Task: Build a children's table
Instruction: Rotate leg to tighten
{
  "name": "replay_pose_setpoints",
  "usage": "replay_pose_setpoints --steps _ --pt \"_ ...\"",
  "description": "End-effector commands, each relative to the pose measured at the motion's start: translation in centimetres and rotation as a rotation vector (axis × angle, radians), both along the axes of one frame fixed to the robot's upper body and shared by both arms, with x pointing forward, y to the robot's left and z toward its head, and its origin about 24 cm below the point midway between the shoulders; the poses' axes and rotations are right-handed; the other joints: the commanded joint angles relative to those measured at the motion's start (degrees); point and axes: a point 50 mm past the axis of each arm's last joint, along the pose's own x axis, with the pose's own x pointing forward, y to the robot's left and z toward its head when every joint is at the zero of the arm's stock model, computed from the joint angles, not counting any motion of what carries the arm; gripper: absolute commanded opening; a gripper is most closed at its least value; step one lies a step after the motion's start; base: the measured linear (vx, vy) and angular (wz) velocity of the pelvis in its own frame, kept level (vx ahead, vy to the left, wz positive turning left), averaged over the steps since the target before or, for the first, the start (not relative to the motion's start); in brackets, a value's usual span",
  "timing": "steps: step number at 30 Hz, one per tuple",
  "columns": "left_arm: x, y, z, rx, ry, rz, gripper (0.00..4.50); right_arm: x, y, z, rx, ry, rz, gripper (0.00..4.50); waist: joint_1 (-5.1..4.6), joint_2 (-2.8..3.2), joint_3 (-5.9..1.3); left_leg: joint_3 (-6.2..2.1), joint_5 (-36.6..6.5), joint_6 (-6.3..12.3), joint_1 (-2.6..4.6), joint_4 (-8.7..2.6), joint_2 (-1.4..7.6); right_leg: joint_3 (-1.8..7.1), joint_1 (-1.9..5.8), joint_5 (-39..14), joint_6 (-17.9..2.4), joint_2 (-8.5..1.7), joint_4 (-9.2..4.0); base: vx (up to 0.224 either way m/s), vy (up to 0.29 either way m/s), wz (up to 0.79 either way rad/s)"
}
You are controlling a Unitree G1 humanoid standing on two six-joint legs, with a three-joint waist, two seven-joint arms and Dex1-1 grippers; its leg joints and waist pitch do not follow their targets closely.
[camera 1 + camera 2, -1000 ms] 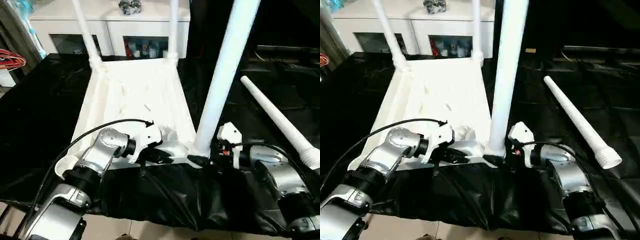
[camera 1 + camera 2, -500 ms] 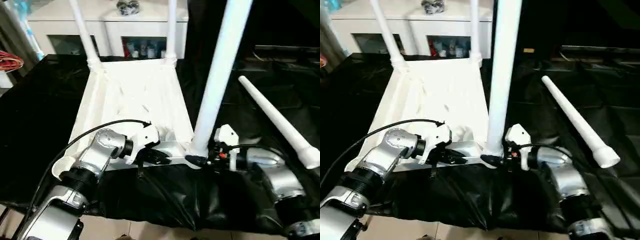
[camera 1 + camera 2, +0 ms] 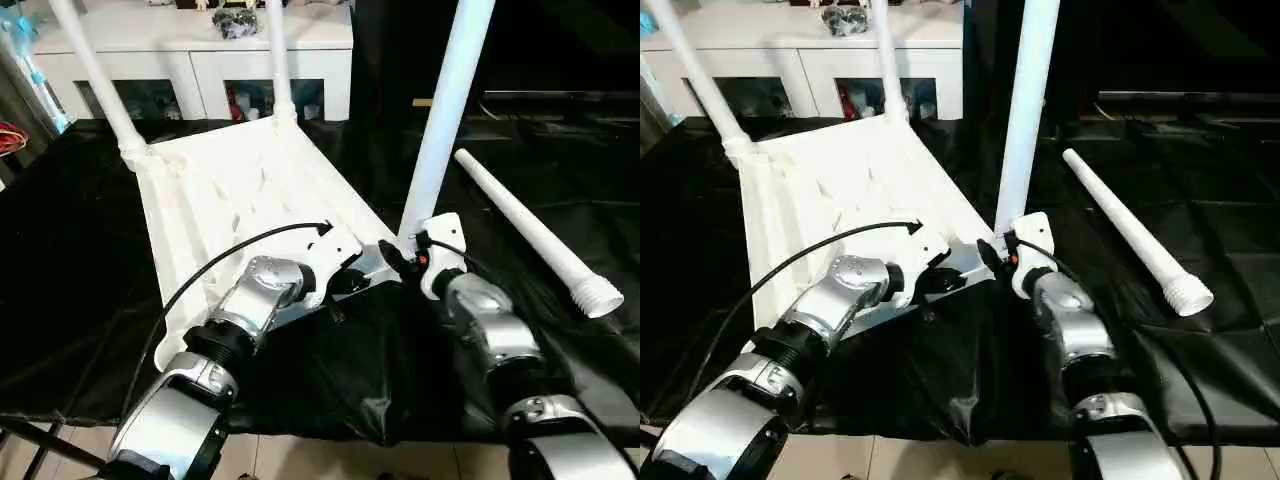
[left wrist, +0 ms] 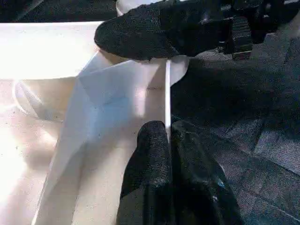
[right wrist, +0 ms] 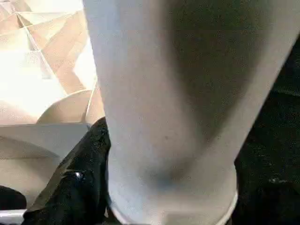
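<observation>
The white table top (image 3: 250, 190) lies underside up on black cloth, ribs showing. Two white legs (image 3: 95, 70) (image 3: 278, 60) stand in its far corner sockets. A third leg (image 3: 445, 110) stands upright at the near right corner, and my right gripper (image 3: 400, 255) is shut on its base, a black finger (image 5: 79, 187) on each side. My left gripper (image 3: 350, 282) is shut on the thin near rim (image 4: 167, 93) just beside that corner, fingers (image 4: 152, 154) pinching it. The fourth leg (image 3: 530, 230) lies loose on the cloth to the right.
A white cabinet (image 3: 200, 50) with glass-fronted compartments stands behind the table top. Red cables (image 3: 8, 135) show at the far left edge. The black cloth (image 3: 330, 380) hangs over the front edge near me.
The view has shifted. The table top now lies skewed, its near right corner further from me, and both arms reach further forward. The held leg stands at about the same angle. Both grips are unchanged.
</observation>
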Motion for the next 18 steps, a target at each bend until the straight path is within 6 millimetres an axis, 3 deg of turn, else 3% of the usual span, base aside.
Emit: replay_pose_setpoints --steps 1,7,11,18 --pt "-0.4 -1.1 0.8 -0.075 -0.038 -0.076 0.0 -0.8 1.7 -0.9 0.04 0.046 0.112 3.48 -0.08 -1.09 -3.42 -0.48 -19.32 4.19 0.11 -4.08 0.65 1.65 2.4 -30.74 -6.41 -3.06 -5.44 0.0 0.0 0.0" --pt "-0.9 0.1 0.6 -0.077 -0.026 -0.152 0.0 -1.7 0.3 -0.2 -0.002 0.012 0.289 4.12 0.5 -1.23 -3.63 -0.2 -15.93 5.54 -0.04 -4.05 0.96 2.26 2.73 -25.74 -8.68 -3.07 -4.63 0.0 0.0 0.0" --pt "-1.9 1.3 0.6 -0.086 -0.008 -0.28 0.0 -3.0 -1.6 0.2 -0.06 0.035 0.447 4.12 1.09 -1.22 -3.87 -0.06 -13.42 6.32 -0.19 -3.94 1.26 2.62 2.98 -21.14 -10.88 -3.12 -3.76 0.0 0.0 0.0" --pt "-2.8 2.6 0.7 -0.072 0.027 -0.399 0.0 -4.4 -3.0 0.9 -0.077 0.114 0.653 4.12 2.15 -1.04 -3.93 0.12 -11.64 6.18 -0.23 -3.82 1.56 2.88 2.9 -18.24 -11.98 -2.93 -2.99 0.0 0.0 0.0"
